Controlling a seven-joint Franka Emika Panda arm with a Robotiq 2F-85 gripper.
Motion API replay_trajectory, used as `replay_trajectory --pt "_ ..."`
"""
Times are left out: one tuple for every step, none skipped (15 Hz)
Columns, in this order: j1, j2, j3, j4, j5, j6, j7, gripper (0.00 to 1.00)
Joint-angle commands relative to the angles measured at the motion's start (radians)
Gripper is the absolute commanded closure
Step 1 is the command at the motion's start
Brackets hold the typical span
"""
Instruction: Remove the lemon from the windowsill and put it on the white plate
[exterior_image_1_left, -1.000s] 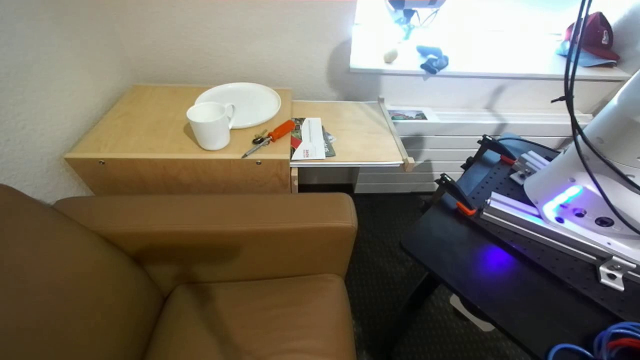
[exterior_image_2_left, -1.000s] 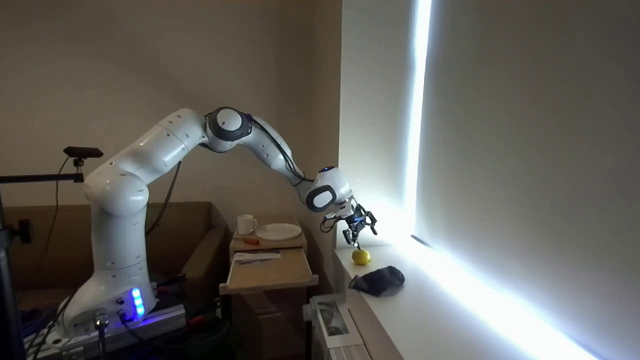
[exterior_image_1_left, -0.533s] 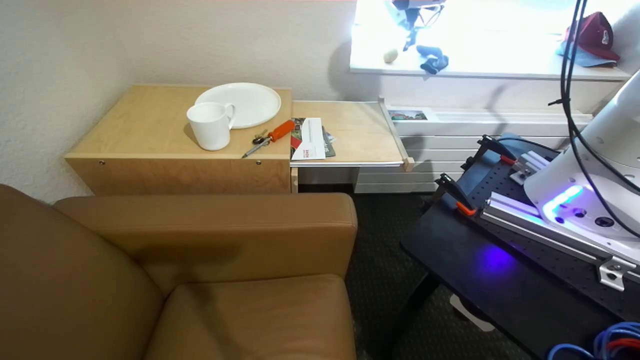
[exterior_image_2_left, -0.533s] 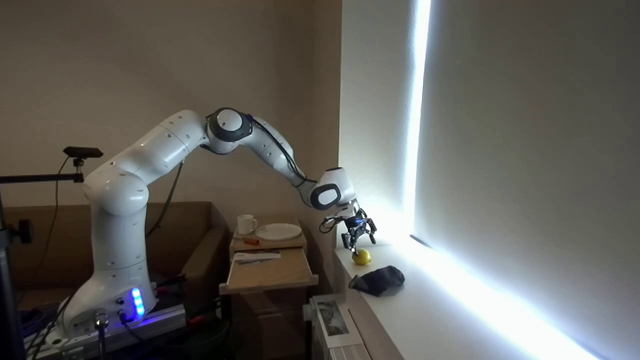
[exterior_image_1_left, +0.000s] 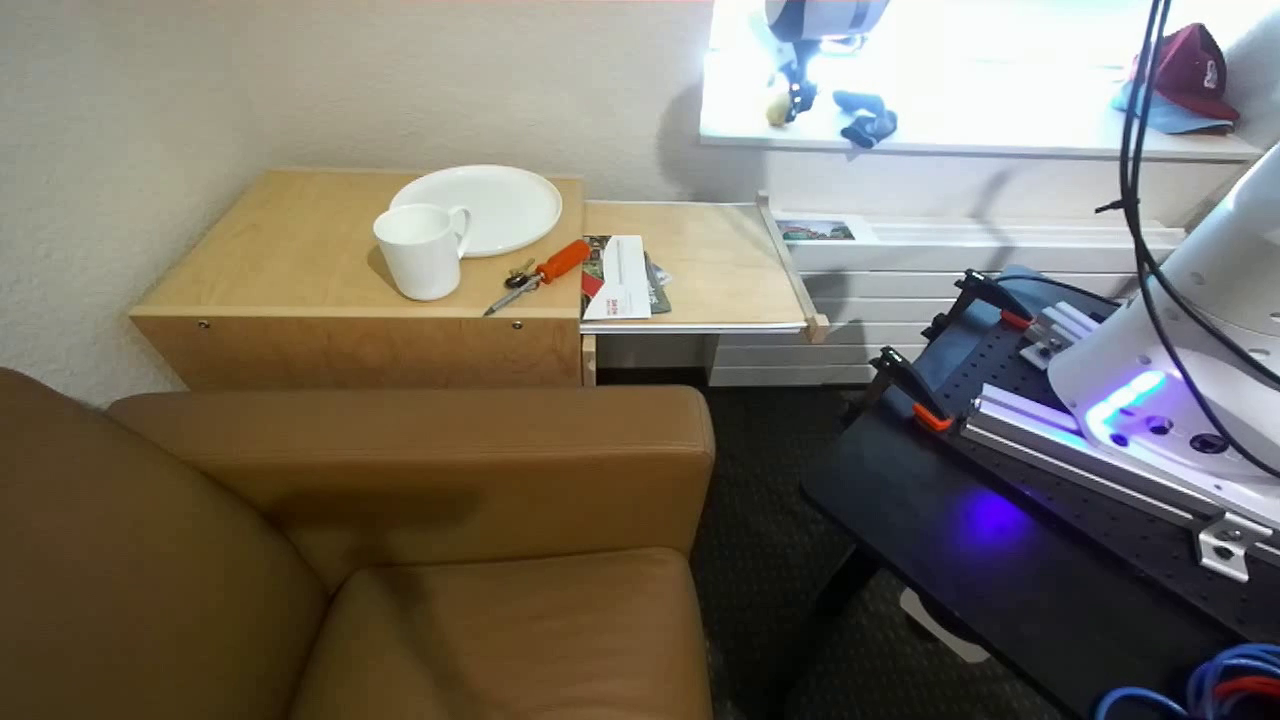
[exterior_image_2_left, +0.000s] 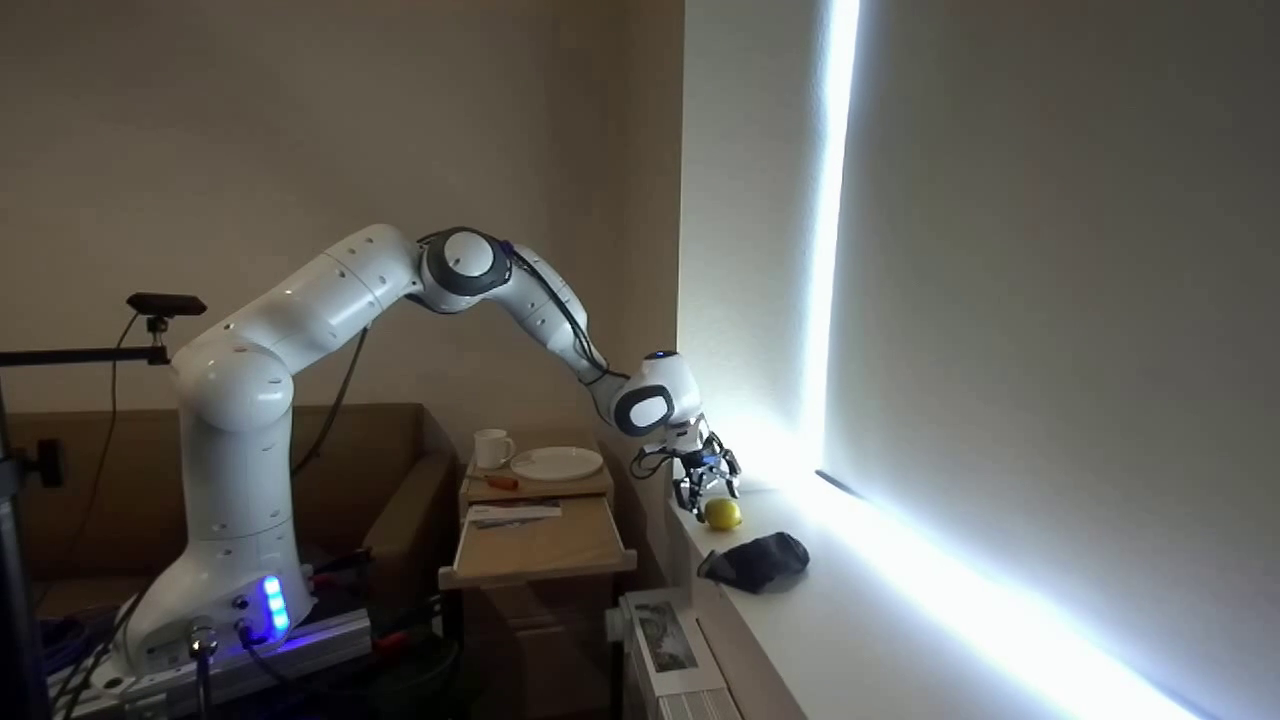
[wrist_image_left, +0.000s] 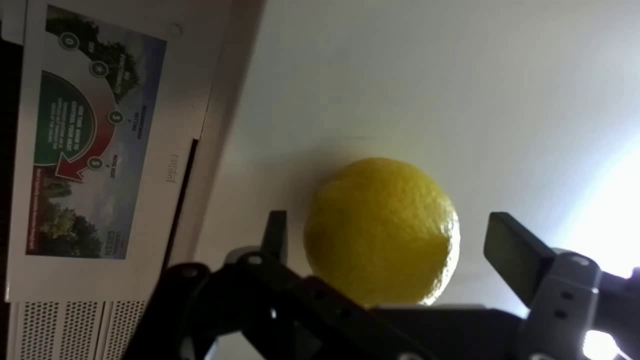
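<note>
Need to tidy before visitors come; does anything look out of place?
An orange-handled screwdriver lies beside the round white plate, odd for a tool. A crumpled dark cloth sits by the yellow lemon on the white windowsill, as if dropped.

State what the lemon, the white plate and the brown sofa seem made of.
Lemon: waxy-looking fruit peel, finely pebbled, with a bright highlight; a plastic fake isn't ruled out.
White plate: probably glazed ceramic, smooth and evenly white; plastic is possible.
Brown sofa: leather or imitation, judging by its soft sheen and seam lines.
</note>
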Motion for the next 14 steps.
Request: replay_trajectory --pt "-0.005 0.009 0.006 0.004 -0.005 0.008 0.002 0.0" --pt "0.0 0.015 -0.003 0.009 -0.006 -0.008 0.015 0.11" --pt "-0.003 0.018 -0.001 0.01 -0.003 -0.003 0.017 0.28" --pt "-0.004 0.017 -0.001 0.007 -0.004 0.001 0.017 0.34" --pt "-0.004 0.018 -0.002 0.008 -0.006 0.002 0.017 0.42" --pt "-0.009 0.015 0.003 0.01 -0.005 -0.004 0.012 0.48" --pt "-0.01 0.014 0.003 0.011 -0.003 -0.003 0.013 0.53" --pt "-0.007 0.016 -0.002 0.013 -0.005 -0.002 0.017 0.53" --pt "-0.005 0.013 -0.006 0.01 -0.008 -0.01 0.017 0.54" --pt "-0.008 -0.003 -0.004 -0.001 -0.014 -0.027 0.003 0.55" --pt "-0.003 -0.02 -0.011 -0.014 -0.023 -0.068 -0.001 0.55" --pt "-0.016 -0.061 0.005 -0.043 -0.04 -0.136 -0.046 0.55" --pt "-0.033 -0.099 0.026 -0.071 -0.049 -0.168 -0.093 0.55" --pt "-0.042 -0.141 0.037 -0.105 -0.055 -0.201 -0.135 0.55"
